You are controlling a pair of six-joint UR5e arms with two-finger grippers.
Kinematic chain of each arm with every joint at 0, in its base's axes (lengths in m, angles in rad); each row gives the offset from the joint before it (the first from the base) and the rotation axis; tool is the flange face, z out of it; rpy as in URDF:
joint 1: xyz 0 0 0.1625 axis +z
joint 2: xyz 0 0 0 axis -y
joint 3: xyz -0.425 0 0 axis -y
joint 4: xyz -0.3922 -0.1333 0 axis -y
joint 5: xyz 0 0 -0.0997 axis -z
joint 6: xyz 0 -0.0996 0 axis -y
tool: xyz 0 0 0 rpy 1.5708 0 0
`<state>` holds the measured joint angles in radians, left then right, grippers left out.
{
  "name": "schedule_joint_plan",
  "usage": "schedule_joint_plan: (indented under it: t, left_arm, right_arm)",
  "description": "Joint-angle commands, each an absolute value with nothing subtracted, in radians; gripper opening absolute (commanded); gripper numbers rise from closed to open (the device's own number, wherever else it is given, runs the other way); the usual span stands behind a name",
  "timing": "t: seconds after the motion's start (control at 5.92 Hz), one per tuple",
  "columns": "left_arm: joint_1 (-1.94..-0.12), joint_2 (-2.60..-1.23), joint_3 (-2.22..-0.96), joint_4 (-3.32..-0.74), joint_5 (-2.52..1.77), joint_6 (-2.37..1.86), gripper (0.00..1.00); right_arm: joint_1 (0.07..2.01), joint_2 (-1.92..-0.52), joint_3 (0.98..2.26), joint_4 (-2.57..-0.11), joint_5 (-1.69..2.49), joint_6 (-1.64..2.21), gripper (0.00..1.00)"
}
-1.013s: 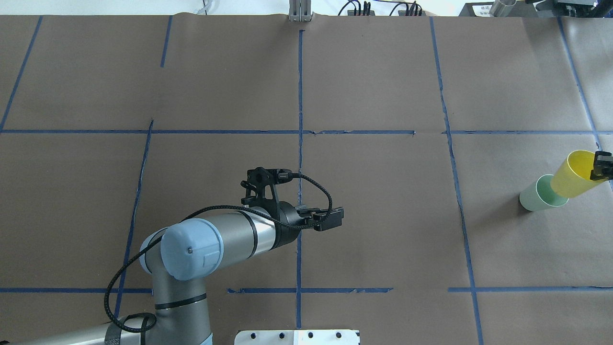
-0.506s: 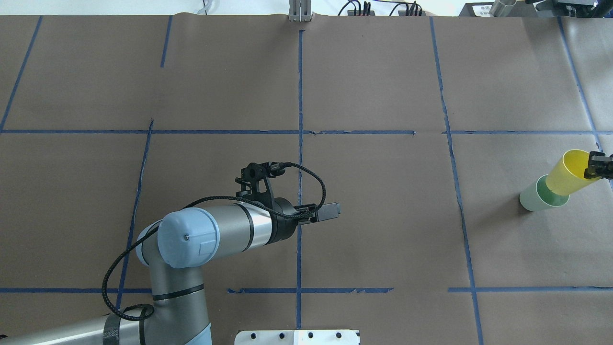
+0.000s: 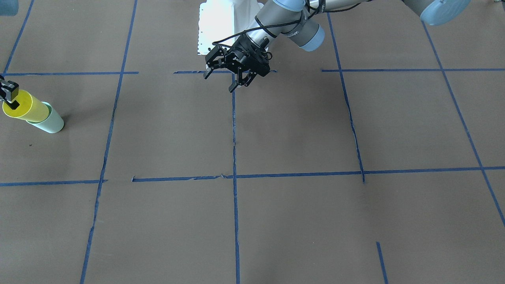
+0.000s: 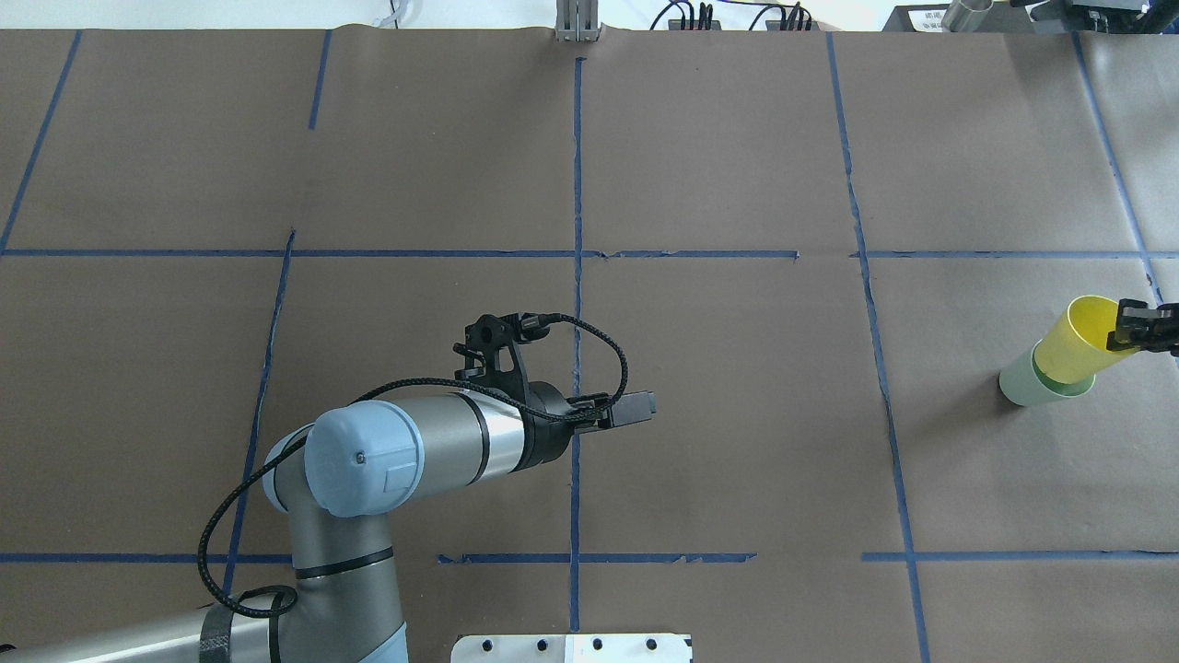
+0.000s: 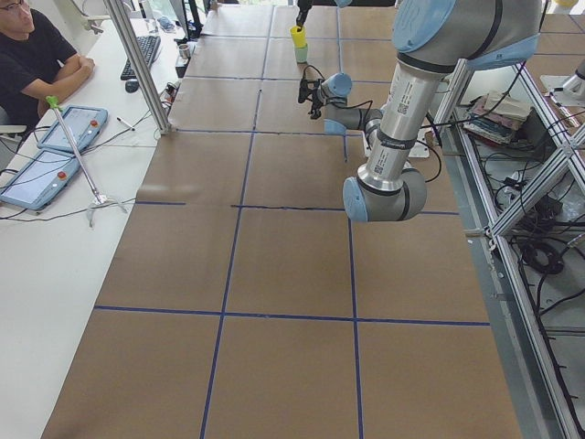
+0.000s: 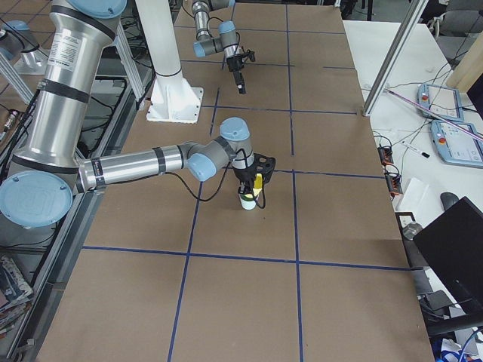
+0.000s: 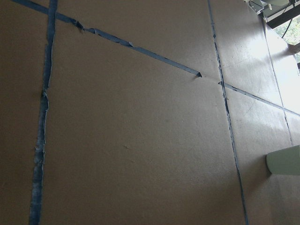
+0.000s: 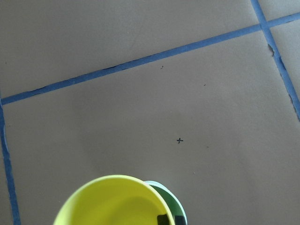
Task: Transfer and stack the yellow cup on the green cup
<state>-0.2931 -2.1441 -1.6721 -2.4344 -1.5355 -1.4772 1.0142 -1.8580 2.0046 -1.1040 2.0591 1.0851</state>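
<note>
The yellow cup point(image 4: 1073, 343) hangs from my right gripper point(image 4: 1138, 328), which is shut on its rim at the table's far right. Its base sits in the mouth of the green cup point(image 4: 1021, 387), which stands on the paper. In the front-facing view the yellow cup point(image 3: 23, 107) covers most of the green cup point(image 3: 52, 123), with the right gripper point(image 3: 8, 94) at the view's left edge. The right wrist view shows the yellow cup point(image 8: 112, 202) over the green rim point(image 8: 174, 204). My left gripper point(image 3: 219, 82) is open and empty above the table's middle, also in the overhead view point(image 4: 636, 408).
Blue tape lines grid the brown paper. A white base plate point(image 4: 571, 647) lies at the near edge. In the exterior left view an operator point(image 5: 37, 55) sits at a side desk with tablets point(image 5: 55, 146), beside an aluminium post point(image 5: 137, 64).
The right gripper has lowered the yellow cup farther into the green cup. The left arm is holding still.
</note>
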Motion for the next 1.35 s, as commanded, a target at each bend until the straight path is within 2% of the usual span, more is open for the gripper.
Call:
schedule_joint_plan:
  t: [0.0, 0.17, 0.34, 0.68, 0.84, 1.18]
  left_arm:
    - [-0.293, -2.144, -1.672, -2.434, -1.536, -1.477, 1.0]
    - [-0.293, -2.143, -1.674, -2.434, -1.536, -1.477, 1.0]
    - [-0.296, -2.143, -1.672, -2.434, -1.536, -1.479, 1.0]
    - [-0.317, -2.144, -1.669, -2.349, -1.561, -1.474, 1.0]
    - [-0.389, -2.151, -1.681, -2.168, -1.757, -1.474, 1.0]
    - [-0.517, -2.11, -1.683, -2.003, -1.948, -1.336, 1.0]
  right_arm:
    - [1.009, -1.861, 2.003, -1.104, 2.06, 1.085, 0.05]
    - [1.009, -1.862, 1.999, -1.106, 2.056, 1.077, 0.32]
    - [1.011, -1.864, 1.999, -1.104, 2.052, 1.086, 0.99]
    - [1.015, -1.868, 2.025, -1.104, 2.054, 1.085, 1.0]
    - [1.032, -1.87, 2.051, -1.104, 2.059, 1.083, 1.0]
    - [1.122, -1.856, 2.043, -1.121, 2.094, 1.019, 1.0]
